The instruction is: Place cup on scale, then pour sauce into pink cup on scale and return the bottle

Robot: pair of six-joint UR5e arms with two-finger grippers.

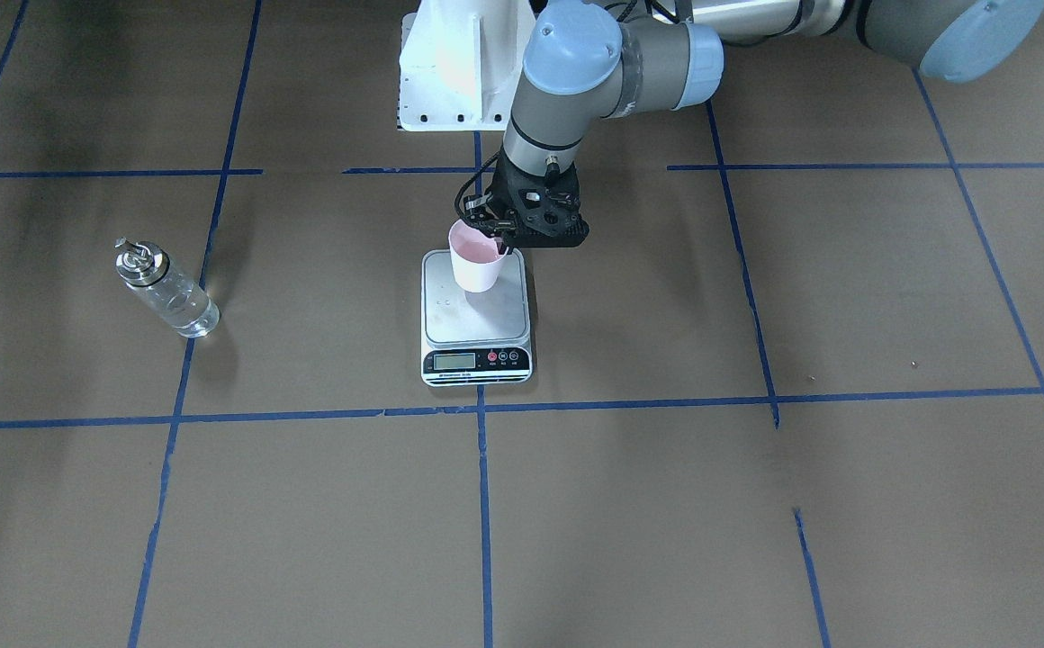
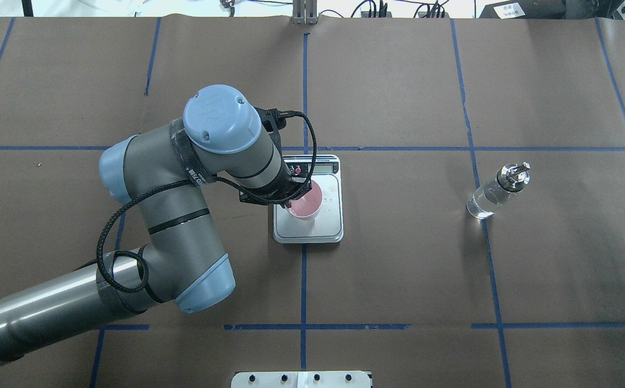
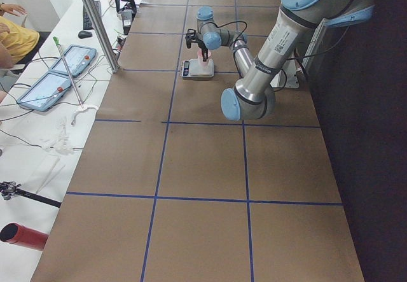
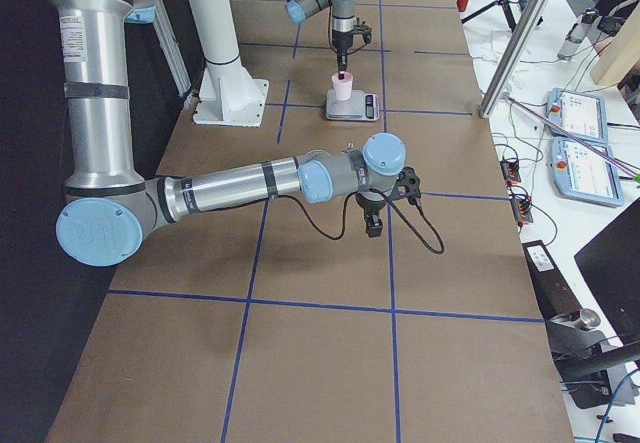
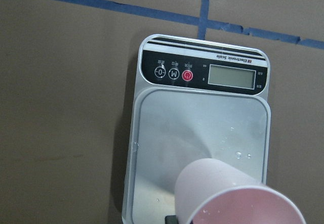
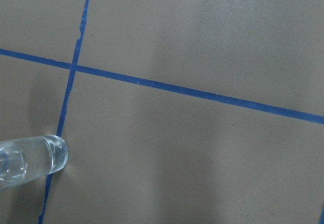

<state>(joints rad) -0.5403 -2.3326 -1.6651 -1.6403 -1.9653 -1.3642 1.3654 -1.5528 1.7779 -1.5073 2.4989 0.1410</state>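
Step in hand: seat cup on scale.

L tool (image 1: 497, 238) comes in from above and is clamped on the rim of the pink cup (image 1: 477, 268), robot-side edge. One finger looks to be inside, one outside. Cup is upright at the scale (image 1: 450, 319) platform, back half, away from the display strip. Can't tell whether the base bears fully or hangs a hair above.

To do it well (my judgement):
- Lower straight until base sits flat, then part the fingers w/o dragging the rim. Cup looks light and the platform is smooth metal, so a sticking pad could tip or skid it.
- Retract straight up, clear of the rim, before any sideways move.
- Off-centre spot should be OK provided the whole base is on the platform.
- Droplets (image 5: 238, 154) on the platform beside the cup, possibly slippery.
- LCD (image 5: 232, 76): no digits I can read.

Bottle (image 1: 166, 292) w/ clear sauce (image 1: 187, 315) appears upright, well apart from the scale on the robot's right. R tool (image 4: 373, 225) hangs over bare counter nr the bottle. Fingers apart or together: can't tell.

Surface: counter (image 1: 756, 504) has a matte brown covering, gridded w/ blue tape (image 1: 483, 468).

Room: side bench w/ two teach pendants (image 3: 48, 91) and cables. A person's yellow sleeve (image 3: 14, 40) shows at the edge.
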